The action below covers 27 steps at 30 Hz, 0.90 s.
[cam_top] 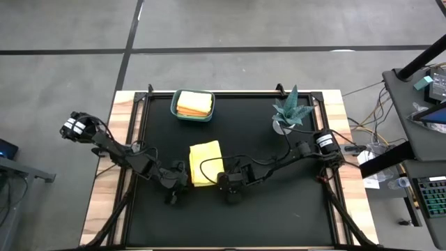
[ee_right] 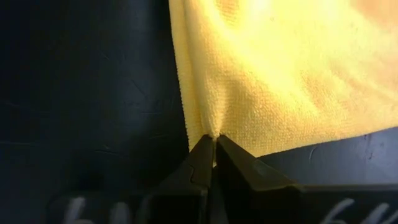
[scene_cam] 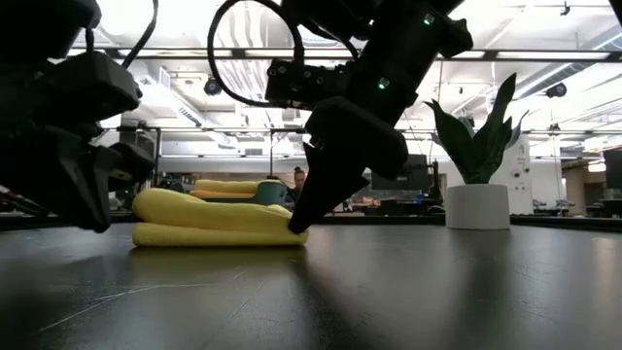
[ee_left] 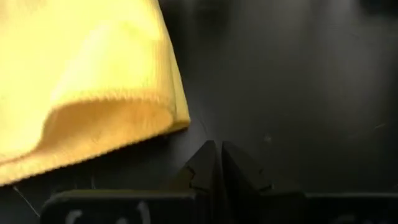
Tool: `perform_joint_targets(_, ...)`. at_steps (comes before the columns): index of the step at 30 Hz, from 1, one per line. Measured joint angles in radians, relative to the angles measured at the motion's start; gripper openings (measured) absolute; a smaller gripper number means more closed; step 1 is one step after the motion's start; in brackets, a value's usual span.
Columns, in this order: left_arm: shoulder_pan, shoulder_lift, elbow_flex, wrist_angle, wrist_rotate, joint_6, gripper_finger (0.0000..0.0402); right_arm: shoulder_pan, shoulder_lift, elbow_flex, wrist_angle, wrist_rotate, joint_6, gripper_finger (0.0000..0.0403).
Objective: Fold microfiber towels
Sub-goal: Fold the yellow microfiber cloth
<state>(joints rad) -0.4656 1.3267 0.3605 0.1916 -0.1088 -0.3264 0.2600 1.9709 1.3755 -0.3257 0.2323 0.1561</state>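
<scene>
Yellow towel [cam_top: 206, 162], folded, lies on the worktop [cam_top: 293, 209]. Right claw [ee_right: 213, 149] pinches its near corner; left claw [ee_left: 219, 163], closed and apparently empty, sits just beside its opposite corner.

Yellow towel [scene_cam: 216, 220]: folded, lying flat on the dark worktop [scene_cam: 408, 292], two soft layers stacked.
Right gripper [scene_cam: 298, 226]: down at the towel's near corner, tips pinched together on the edge of the cloth, right at the worktop.
Left gripper [scene_cam: 92, 219]: low beside the towel's other end, just clear of the cloth.
Potted plant [scene_cam: 476, 156]: upright in a white pot, well off to the side.
Background: more yellow cloth [scene_cam: 228, 186] in a teal bin [scene_cam: 272, 193] behind the towel.
</scene>
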Motion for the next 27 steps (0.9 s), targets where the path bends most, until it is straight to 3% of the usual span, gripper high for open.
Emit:
perform_joint_targets(9,0.001,-0.122,0.006,-0.054,-0.073,0.108,0.0013,0.000,-0.007,0.048,-0.077,-0.003,-0.040,0.0064)
perform_joint_targets(12,0.001,-0.174,0.006,-0.044,-0.151,0.169,0.0013,0.000,-0.009,0.074,-0.133,-0.003,-0.045,0.0085)
perform_joint_targets(16,0.002,-0.216,0.005,-0.025,-0.332,0.234,0.0013,0.000,-0.028,0.096,-0.191,-0.003,-0.046,0.0107)
perform_joint_targets(22,0.012,-0.141,-0.022,0.103,-0.369,0.261,0.0013,-0.004,-0.063,0.093,-0.165,0.123,-0.106,0.0110)
perform_joint_targets(27,0.013,-0.016,-0.016,0.171,-0.355,0.254,0.0013,-0.047,-0.043,0.059,0.067,0.152,-0.219,0.0071)
